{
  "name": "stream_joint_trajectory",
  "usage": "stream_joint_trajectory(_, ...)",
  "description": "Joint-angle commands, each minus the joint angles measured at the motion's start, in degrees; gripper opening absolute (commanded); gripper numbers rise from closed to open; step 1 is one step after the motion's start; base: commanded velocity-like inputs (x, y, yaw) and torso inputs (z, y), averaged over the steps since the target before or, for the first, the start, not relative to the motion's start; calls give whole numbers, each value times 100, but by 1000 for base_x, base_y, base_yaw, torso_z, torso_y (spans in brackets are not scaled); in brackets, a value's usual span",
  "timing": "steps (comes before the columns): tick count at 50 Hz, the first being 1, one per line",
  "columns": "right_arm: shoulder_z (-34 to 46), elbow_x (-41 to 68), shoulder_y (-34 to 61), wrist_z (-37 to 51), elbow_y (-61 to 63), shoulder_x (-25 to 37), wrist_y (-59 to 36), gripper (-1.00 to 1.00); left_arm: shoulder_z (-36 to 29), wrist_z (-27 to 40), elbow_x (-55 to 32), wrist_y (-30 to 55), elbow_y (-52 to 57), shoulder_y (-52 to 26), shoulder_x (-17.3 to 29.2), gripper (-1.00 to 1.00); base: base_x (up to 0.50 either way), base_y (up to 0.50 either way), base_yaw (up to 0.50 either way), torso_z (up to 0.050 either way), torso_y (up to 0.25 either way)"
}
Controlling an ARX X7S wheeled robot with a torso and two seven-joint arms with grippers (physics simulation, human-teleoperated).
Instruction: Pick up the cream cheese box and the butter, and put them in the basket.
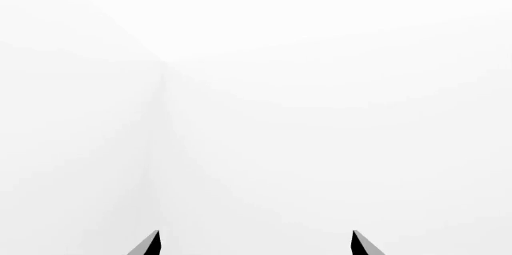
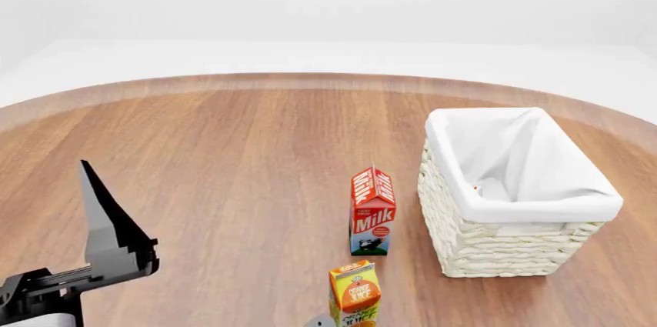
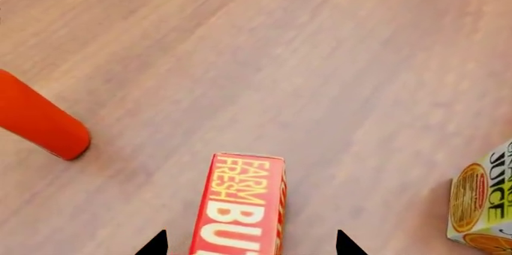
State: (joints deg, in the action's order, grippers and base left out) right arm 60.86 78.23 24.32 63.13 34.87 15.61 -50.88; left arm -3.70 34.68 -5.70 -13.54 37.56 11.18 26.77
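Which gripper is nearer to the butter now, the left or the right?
The right. The butter lies on the wood between the open tips of the right gripper. The left gripper faces only blank white; its camera shows no butter.

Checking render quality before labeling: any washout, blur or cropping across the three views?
Left wrist view: almost pure white, only the left gripper tips visible. Head view: sharp, soft shadows; orange juice carton cropped at the edge. Right wrist view: sharp; butter lettering readable but cut off by the frame.
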Motion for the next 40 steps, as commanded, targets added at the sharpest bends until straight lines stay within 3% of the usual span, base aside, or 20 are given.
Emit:
stream_joint_trajectory(1, -22, 73, -131, -20, -94, -93, 150, 100, 5, 11, -11, 4, 10, 4, 13, 100, 0, 0, 0, 0, 0)
stream_joint_trajectory(40, 140, 193, -340, 602, -288, -212, 179, 100, 67, 58, -88, -50, 24, 38, 59, 100, 0, 0, 0, 0, 0)
